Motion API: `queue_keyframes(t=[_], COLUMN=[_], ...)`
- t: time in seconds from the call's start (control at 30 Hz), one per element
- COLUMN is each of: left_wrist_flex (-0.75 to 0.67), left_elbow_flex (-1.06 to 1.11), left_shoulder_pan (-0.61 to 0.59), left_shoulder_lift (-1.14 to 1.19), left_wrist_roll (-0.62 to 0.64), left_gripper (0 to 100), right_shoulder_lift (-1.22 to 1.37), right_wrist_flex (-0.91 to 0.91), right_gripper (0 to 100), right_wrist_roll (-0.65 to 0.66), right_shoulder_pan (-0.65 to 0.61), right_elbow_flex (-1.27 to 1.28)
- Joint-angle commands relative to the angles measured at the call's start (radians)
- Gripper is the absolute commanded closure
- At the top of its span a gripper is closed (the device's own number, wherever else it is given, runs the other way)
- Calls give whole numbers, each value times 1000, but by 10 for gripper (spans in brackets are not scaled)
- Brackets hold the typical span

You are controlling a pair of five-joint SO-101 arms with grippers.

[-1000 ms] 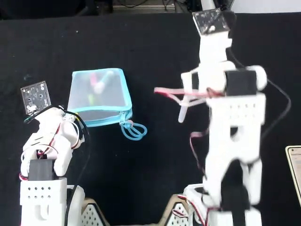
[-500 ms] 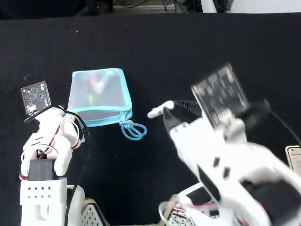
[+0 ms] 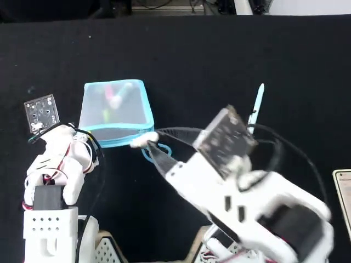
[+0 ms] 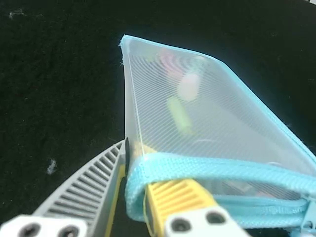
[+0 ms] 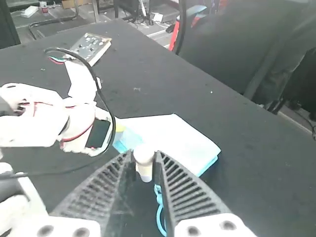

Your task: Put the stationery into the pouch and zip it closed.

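A light-blue mesh pouch (image 3: pixel 115 112) lies left of centre with pink, white and green stationery showing through its mesh (image 4: pixel 187 106). My left gripper (image 3: pixel 90 143) is shut on the pouch's near corner, the blue rim clamped between its grey and yellow fingers (image 4: pixel 136 168). My right gripper (image 3: pixel 148 143) is shut on a short white cylindrical piece of stationery (image 5: pixel 144 160), whose tip is by the pouch's zipper end (image 3: pixel 151 134). The pouch (image 5: pixel 168 140) lies just beyond that gripper (image 5: pixel 144 163). The blue zipper loops (image 3: pixel 159 153) are partly hidden under it.
A light-blue pen (image 3: pixel 256 103) lies on the black table to the right of the pouch. A pale card (image 3: pixel 343 189) sits at the right edge. The left arm's body (image 5: pixel 44 118) stands close beside the pouch.
My right arm has swung up and leftwards across the table, bringing the white piece to the pouch's zipper end. The blue pen has come into sight. The left arm and pouch stayed put.
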Motion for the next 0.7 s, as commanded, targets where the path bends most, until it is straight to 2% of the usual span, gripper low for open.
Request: queue_keyframes(t=[0.0,0.3,0.4,0.67], left_wrist_flex=[-25,-25,-25,-25], left_elbow_flex=[-8,-8,-8,-8], left_shoulder_pan=[-5,-5,-5,-5], left_shoulder_lift=[-12,-12,-12,-12], left_wrist_roll=[-6,-6,-6,-6], left_gripper=[970,970,970,970], right_shoulder_lift=[-12,-12,-13,-13], right_wrist_flex=[-112,-281,-319,-275], right_gripper=[988,988,988,988], right_wrist_roll=[-2,-2,49,164], right_shoulder_pan=[-9,-9,-9,-11], right_elbow_flex=[44,211,277,415])
